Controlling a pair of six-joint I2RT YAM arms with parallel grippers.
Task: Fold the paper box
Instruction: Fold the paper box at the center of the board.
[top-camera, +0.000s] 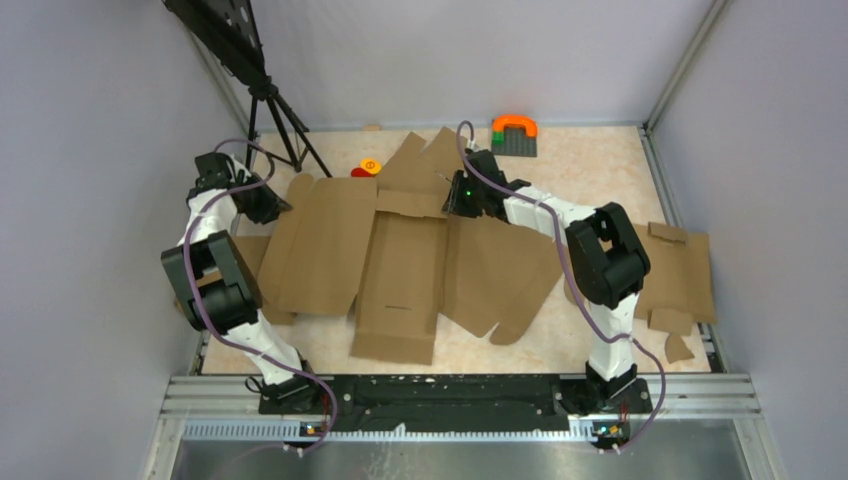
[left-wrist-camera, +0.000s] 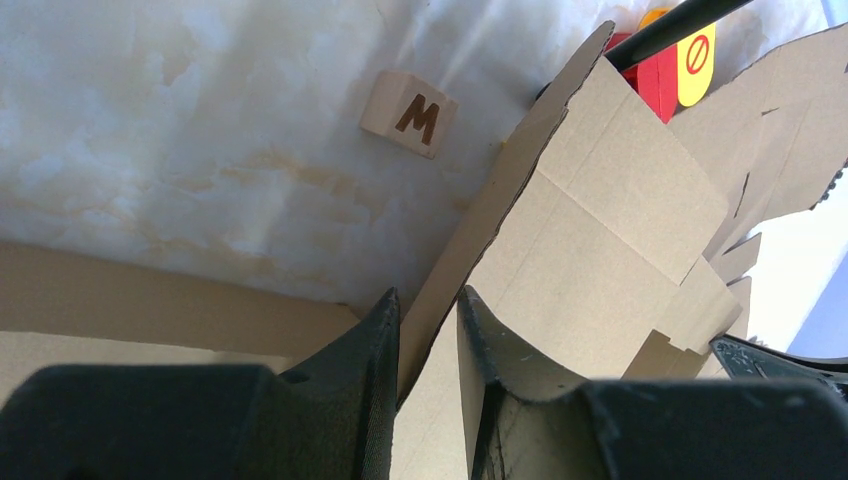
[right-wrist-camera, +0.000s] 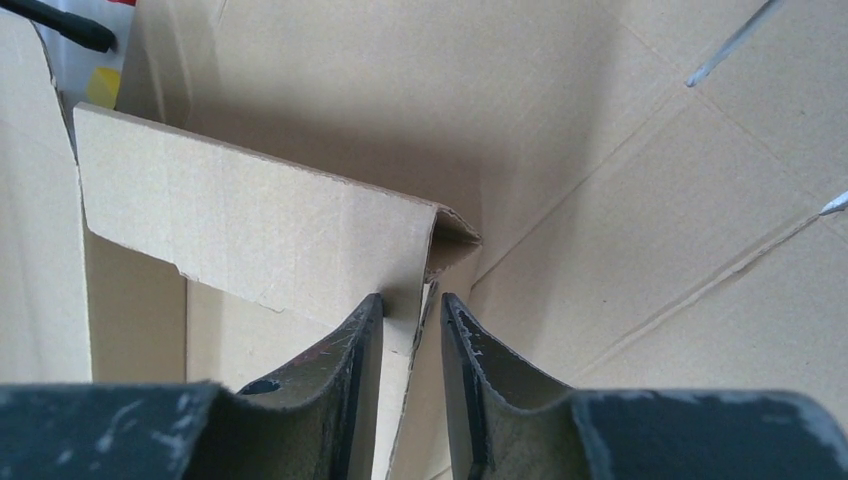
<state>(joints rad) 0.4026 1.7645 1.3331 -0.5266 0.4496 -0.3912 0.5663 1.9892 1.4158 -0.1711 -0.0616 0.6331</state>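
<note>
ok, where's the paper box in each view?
Top external: paper box spread flat across mid-frame.
Left wrist: paper box takes the right half, a panel rising from bottom centre.
Right wrist: paper box fills nearly the whole frame, folded flap centre-left.
Shared landmark: black tripod leg, in all three.

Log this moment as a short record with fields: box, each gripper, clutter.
paper box: mostly flat, barely folded
left gripper: clamped on the box's raised left edge
right gripper: clamped on a folded-up flap at the box's far middle
clutter: wooden M block, orange-and-green toy, spare cardboard
</note>
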